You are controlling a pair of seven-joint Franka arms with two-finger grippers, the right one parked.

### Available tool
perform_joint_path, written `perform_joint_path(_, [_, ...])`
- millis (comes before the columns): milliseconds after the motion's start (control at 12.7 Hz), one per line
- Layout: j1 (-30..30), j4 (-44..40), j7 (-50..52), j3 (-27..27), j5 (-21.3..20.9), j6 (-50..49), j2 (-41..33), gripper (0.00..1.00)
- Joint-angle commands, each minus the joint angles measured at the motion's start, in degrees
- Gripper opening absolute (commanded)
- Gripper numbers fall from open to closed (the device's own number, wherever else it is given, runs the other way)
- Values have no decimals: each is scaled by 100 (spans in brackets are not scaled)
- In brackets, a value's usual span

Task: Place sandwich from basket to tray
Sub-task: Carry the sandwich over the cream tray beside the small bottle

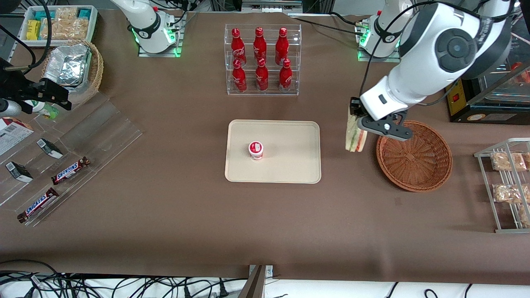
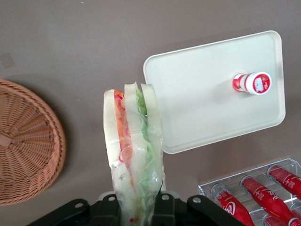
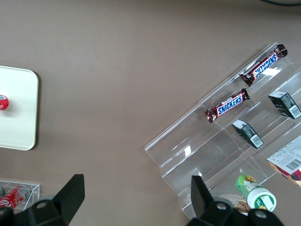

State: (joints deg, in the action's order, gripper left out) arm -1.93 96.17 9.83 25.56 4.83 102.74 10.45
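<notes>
One sandwich (image 1: 356, 134) hangs upright in the gripper (image 1: 357, 120), fingers clamped on its upper end, above bare tabletop between the basket (image 1: 414, 156) and the tray (image 1: 273, 151). It is clear of the basket, just beside its rim, and not over the tray. From the wrist, its wrapped wedge (image 2: 134, 150) shows white bread with red and green layers, pointing toward the tray's near corner (image 2: 169, 146). A small cup (image 1: 256, 150) stands on the tray
</notes>
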Motion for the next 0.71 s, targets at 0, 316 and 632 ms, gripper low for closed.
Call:
perform_joint_path(0, [-1,129,543,300,10,526,238,0])
perform_joint_path(316, [394,698,1257,327,-307,1596,388,0])
perform_joint_path(632, [780,1202,1985,327,-815,2460,712,0])
